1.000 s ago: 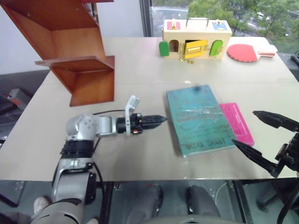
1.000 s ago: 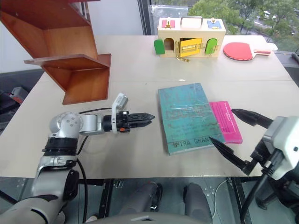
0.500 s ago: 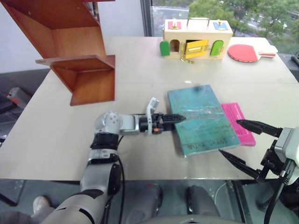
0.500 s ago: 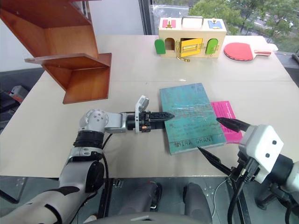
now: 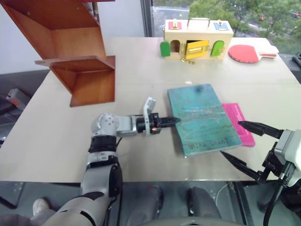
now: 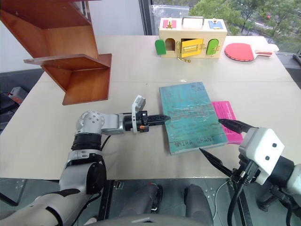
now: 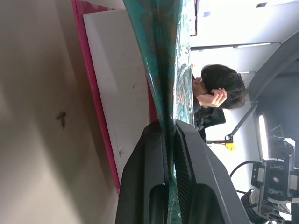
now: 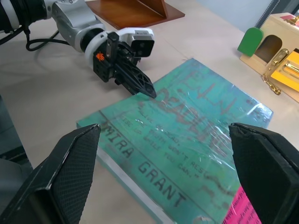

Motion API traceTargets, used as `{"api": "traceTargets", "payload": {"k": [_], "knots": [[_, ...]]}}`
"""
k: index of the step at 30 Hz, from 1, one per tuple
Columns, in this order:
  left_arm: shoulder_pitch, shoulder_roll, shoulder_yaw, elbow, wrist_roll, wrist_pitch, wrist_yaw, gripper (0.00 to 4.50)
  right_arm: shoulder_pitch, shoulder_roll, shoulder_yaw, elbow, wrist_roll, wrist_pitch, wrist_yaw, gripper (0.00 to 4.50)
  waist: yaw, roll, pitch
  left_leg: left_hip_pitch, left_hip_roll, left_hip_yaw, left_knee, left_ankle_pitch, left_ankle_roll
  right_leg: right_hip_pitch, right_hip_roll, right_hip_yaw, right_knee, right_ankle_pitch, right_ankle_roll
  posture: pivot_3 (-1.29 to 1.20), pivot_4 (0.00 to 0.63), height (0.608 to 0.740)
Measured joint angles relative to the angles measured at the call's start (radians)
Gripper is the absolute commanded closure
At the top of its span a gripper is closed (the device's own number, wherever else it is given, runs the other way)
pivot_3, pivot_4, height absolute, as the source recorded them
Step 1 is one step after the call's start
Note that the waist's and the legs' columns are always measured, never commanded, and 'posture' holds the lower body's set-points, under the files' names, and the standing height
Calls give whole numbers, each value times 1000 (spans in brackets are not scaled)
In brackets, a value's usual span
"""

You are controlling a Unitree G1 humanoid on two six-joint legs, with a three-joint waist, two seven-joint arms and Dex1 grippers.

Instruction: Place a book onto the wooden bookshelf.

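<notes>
Gripping the book (image 5: 202,120) at its left edge, the left gripper (image 5: 170,121) has both fingers pinched shut on the cover — the left wrist view shows the teal sheet clamped between them. The book lies on top of a pink book, right of centre, the pink one sticking out at its right side. The right gripper (image 5: 244,146) hangs at the near right, its 2 fingers spread wide and holding nothing, just off the book's near right corner.

The step in hand looks like the pickup: the grasp is made, the lift not yet. The bookshelf (image 5: 75,52) stands at the far left, well apart from the book. Next the book has to come up off the pink book and swing left to a shelf board — a thin edge pinch on a large glossy cover may let it droop or slip, so the right gripper could help support it.
</notes>
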Motion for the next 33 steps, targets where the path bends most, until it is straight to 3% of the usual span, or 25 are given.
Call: {"api": "traceTargets", "payload": {"k": [2, 5, 8, 10, 24, 27, 32, 33], "knots": [[1, 10, 14, -7, -1, 0, -2, 4445, -19, 4, 8, 0, -8, 14, 0, 0, 1, -1, 0, 0, 0, 0, 0, 0, 0, 0, 0, 0, 0, 0, 0, 0, 150, 740], [11, 38, -24, -35, 7, -19, -29, 3333, -58, 7, 46, 9, -25, 21, 1, 0, 1, -2, 0, 0, 0, 0, 0, 0, 0, 0, 0, 0, 0, 0, 0, 0, 150, 740], [14, 48, -35, -63, 15, -20, -30, 1764, -91, 11, 79, 23, -37, 39, 1, 0, 2, -2, 0, 0, 0, 0, 0, 0, 0, 0, 0, 0, 0, 0, 0, 0, 150, 740], [14, 44, -26, -63, 20, -20, -17, 1032, -107, 16, 87, 28, -44, 44, 2, 0, 3, -2, 0, 0, 0, 0, 0, 0, 0, 0, 0, 0, 0, 0, 0, 0, 150, 740], [9, 6, 94, -20, -11, -1, -2, 1032, -125, 41, 94, 29, -66, 85, 16, 0, 2, -2, 0, 0, 0, 0, 0, 0, 0, 0, 0, 0, 0, 0, 0, 0, 150, 740], [8, -7, 93, -10, -11, -1, 3, 1797, -129, 44, 94, 29, -68, 87, 18, 0, 2, -2, 0, 0, 0, 0, 0, 0, 0, 0, 0, 0, 0, 0, 0, 0, 150, 740], [6, -13, 93, 15, -11, 1, 8, 4194, -132, 51, 94, 29, -69, 94, 19, 0, 1, -2, 0, 0, 0, 0, 0, 0, 0, 0, 0, 0, 0, 0, 0, 0, 150, 740], [7, -7, 94, 15, -11, 7, 7, 4442, -131, 52, 94, 28, -69, 98, 19, 0, 1, -2, -1, 0, 0, 0, 0, 0, 0, 0, 0, 0, 0, 0, 0, 0, 150, 740]]}}
